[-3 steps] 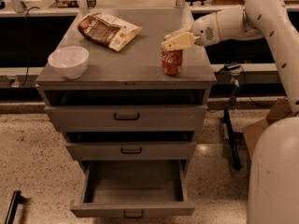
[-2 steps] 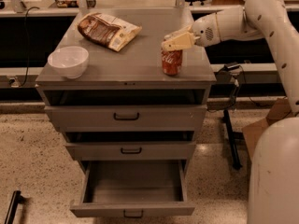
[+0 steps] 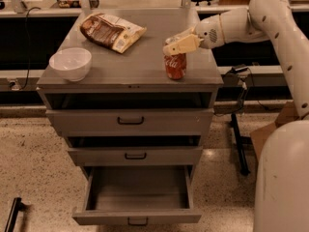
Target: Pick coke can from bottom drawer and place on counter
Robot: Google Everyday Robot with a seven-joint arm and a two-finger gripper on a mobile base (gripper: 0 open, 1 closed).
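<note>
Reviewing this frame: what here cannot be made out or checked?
- Coke can top: camera view, covered by the hand right over it at the counter's right side. Contact cannot be told.
- Bottom drawer rear: camera view, hidden under the middle drawer.
- Snack bag print: camera view, too small to read.
- Robot body: camera view, cut off by the right edge.

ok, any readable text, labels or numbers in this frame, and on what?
"Cola": white script on the coke can, only partly legible. The can stands on the counter, right under the gripper.
Snack bag at the back of the counter: printed, but too blurred to read.
White bowl, bottom drawer and the other drawer fronts: no text or numbers visible.
</note>
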